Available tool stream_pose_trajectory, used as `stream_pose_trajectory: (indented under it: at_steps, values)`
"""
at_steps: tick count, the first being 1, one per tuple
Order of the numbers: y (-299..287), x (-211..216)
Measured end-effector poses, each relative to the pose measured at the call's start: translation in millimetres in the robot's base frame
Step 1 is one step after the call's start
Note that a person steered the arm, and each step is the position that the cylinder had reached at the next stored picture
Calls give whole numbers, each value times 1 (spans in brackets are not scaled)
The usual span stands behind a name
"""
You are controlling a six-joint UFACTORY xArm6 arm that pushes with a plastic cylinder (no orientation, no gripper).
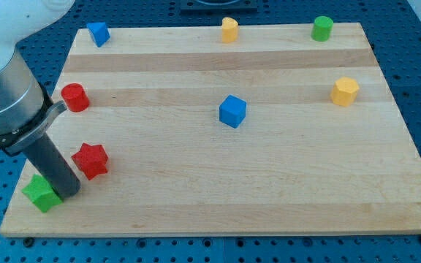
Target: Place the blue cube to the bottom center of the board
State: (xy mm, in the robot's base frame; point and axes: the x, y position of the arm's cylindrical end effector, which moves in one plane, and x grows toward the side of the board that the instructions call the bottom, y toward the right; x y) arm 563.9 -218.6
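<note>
The blue cube [232, 111] sits near the middle of the wooden board [269, 190], a little above centre. My tip [69, 193] rests on the board at the view's bottom left, far left of the blue cube. It stands right beside a green star-like block [42, 194] on its left and just below a red star-shaped block [90, 160].
A red cylinder [74, 97] is at the left edge. A second blue block [98, 33] is at the top left corner. A yellow block [229, 29] is at top centre, a green cylinder [322, 28] at top right, a yellow hexagonal block [345, 91] at the right.
</note>
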Motion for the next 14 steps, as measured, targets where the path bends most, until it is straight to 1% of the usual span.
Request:
stream_pose_trajectory:
  at_steps: [1,3,4,5,6,7,9,10,11,13,14]
  values:
    - [0,-3]
    - [10,-73]
    - [50,-115]
    - [77,-154]
    - [142,-181]
    - [202,-177]
    - [230,-154]
    - [262,-160]
    - [282,-155]
    - [276,-144]
    - [265,-132]
